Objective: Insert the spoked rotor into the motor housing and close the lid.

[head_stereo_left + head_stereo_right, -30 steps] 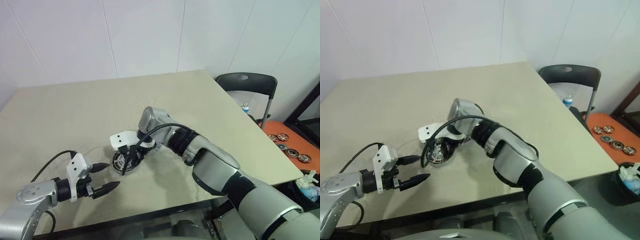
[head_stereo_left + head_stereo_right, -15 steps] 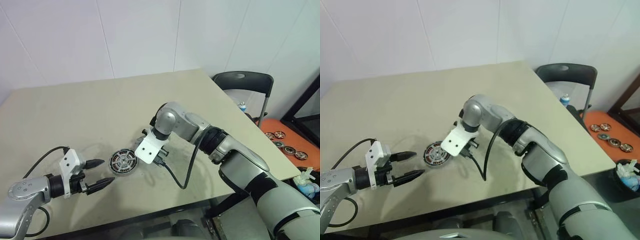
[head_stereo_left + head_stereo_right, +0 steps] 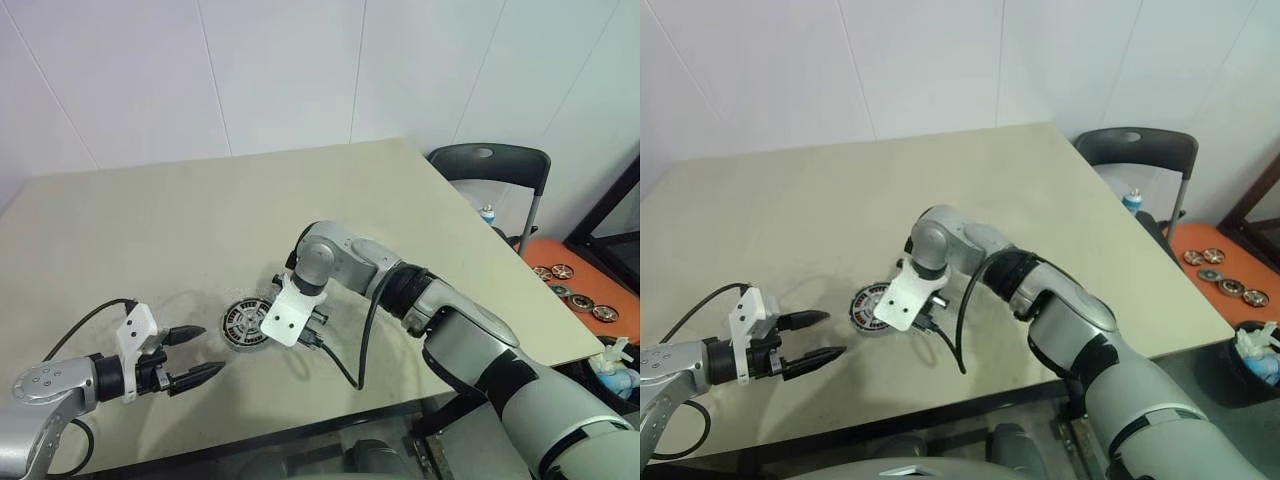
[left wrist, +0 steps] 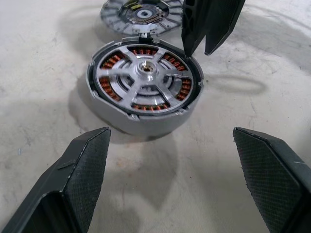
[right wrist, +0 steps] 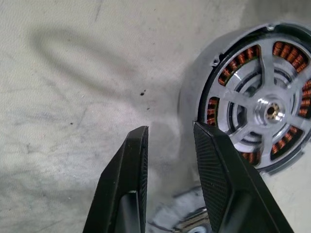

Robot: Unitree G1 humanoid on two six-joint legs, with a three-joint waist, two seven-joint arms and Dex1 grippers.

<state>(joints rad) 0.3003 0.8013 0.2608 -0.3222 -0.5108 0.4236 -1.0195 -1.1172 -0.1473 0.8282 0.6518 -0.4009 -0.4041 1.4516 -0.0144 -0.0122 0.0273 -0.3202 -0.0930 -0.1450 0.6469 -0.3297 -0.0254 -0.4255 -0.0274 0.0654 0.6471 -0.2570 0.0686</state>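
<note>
The motor housing [image 4: 143,92] lies on the table, a round silver case with copper windings. The spoked rotor [image 4: 146,73] sits inside it, its hub in the middle. The lid [image 4: 141,9] lies flat and open just beyond, joined to the case edge. My right gripper [image 5: 170,128] points down beside the housing [image 5: 262,97], close to the lid; its fingers stand slightly apart with nothing between them. My left gripper [image 3: 195,355] hovers wide open to the left of the housing [image 3: 247,323], aimed at it and empty.
The beige table [image 3: 150,230] ends close in front of the housing. A black chair [image 3: 490,165] stands past the table's right corner. An orange surface [image 3: 570,290] with several small discs lies lower on the right.
My right gripper left its place over the housing, swung out to the right while its wrist rolled, and has settled back beside the case. The left gripper stayed open.
</note>
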